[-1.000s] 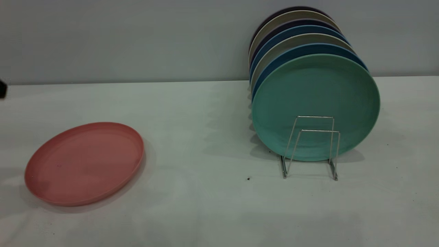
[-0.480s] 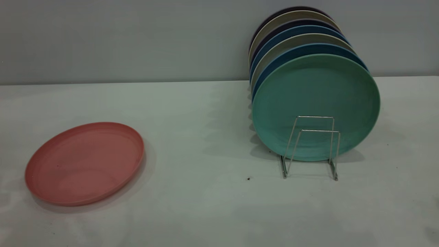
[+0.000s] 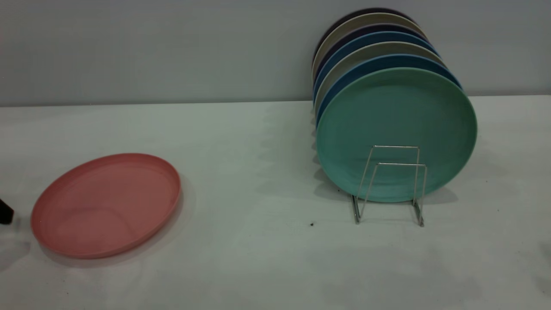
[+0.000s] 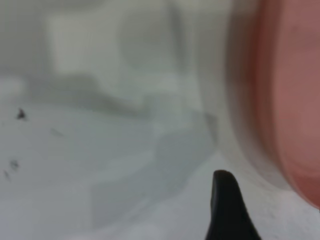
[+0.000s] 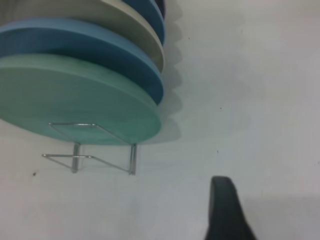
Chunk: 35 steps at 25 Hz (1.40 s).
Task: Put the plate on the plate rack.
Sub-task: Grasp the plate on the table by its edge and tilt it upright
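Observation:
The salmon-pink plate lies flat on the white table at the left, and its rim also shows in the left wrist view. A black part of my left gripper shows at the left edge, just left of the plate's rim and apart from it. In the left wrist view it hangs low over the bare table beside the plate. The silver wire plate rack stands at the right, and it also shows in the right wrist view. My right gripper hovers over bare table near the rack's front.
Several plates stand upright in the rack, with a mint-green plate in front and blue and beige ones behind. The two front wire loops hold nothing between them. A grey wall runs behind the table. A small dark speck lies near the rack.
The black part of my left gripper was higher at the left edge, left the view, and now shows lower, beside the pink plate. The plate and rack have not moved.

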Motion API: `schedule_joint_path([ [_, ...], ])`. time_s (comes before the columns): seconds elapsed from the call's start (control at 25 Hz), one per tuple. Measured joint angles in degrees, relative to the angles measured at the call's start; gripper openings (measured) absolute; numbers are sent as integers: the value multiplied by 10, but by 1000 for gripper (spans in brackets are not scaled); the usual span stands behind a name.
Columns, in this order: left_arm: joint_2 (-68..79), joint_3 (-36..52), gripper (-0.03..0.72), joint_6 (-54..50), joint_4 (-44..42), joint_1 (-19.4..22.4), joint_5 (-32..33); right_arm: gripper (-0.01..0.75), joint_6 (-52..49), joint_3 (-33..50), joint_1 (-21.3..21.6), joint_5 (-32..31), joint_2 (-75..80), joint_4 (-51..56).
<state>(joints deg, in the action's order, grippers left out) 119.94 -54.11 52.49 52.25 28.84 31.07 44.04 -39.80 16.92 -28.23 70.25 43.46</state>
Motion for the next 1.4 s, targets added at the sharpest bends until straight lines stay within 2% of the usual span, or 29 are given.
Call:
schedule_joint_path([
  [0.16,7,-1,469,15,18,-9,-29,510,5,0,0,2,0,0],
  [0.48,12,-1,406,119,130,-35,-47,463,14,0,0,2,0,0],
  [1.0,47,-17,394,124,139,-52,-70,460,16,0,0,2,0,0],
  [1.4,66,-23,294,124,140,-69,-87,460,20,0,0,2,0,0],
])
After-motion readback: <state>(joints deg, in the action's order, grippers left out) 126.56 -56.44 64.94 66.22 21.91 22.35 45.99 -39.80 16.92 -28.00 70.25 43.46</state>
